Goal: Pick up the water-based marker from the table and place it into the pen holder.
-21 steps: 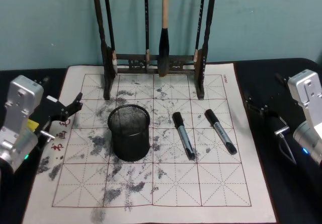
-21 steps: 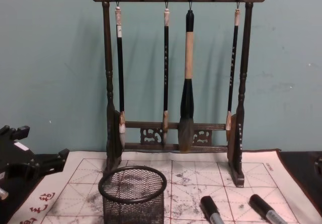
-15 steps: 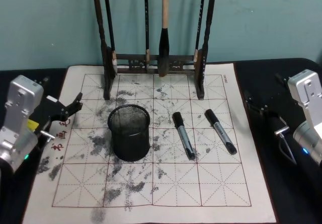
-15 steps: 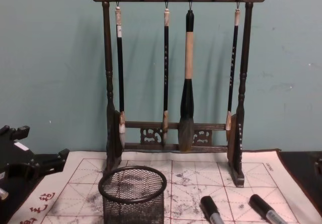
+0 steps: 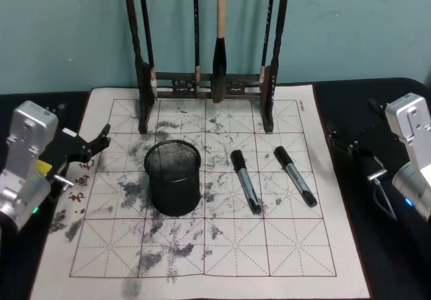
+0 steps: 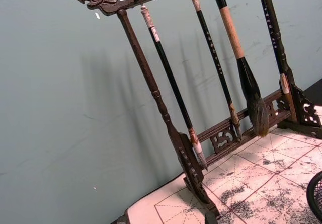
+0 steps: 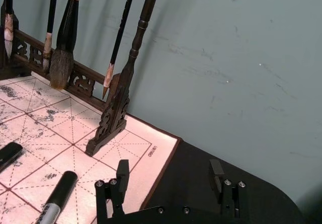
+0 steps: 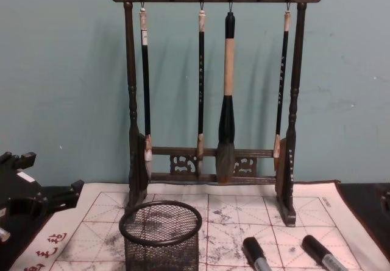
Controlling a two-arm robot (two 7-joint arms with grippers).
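A tall dark wooden brush rack [image 8: 131, 100] stands upright in the upper centre of the frame. Four brushes [image 8: 200, 82] hang from its top bar, bristles down, the thickest brush [image 8: 227, 100] second from right. A teal wall [image 8: 61, 70] lies behind.

Stuff that's cut off or unreadable here

Chest view's bottom edge chops the base off the pen holder [image 8: 161, 249] and leaves just the caps and the start of the grey barrels of the inner marker [image 8: 255, 251] and the outer marker [image 8: 317, 249]. Head view loses the top of the brush rack [image 5: 202, 82] at 12 o'clock. Print on the marker barrels is too tiny to read, same with the red characters [image 5: 79, 193] at the holder's 9 o'clock.
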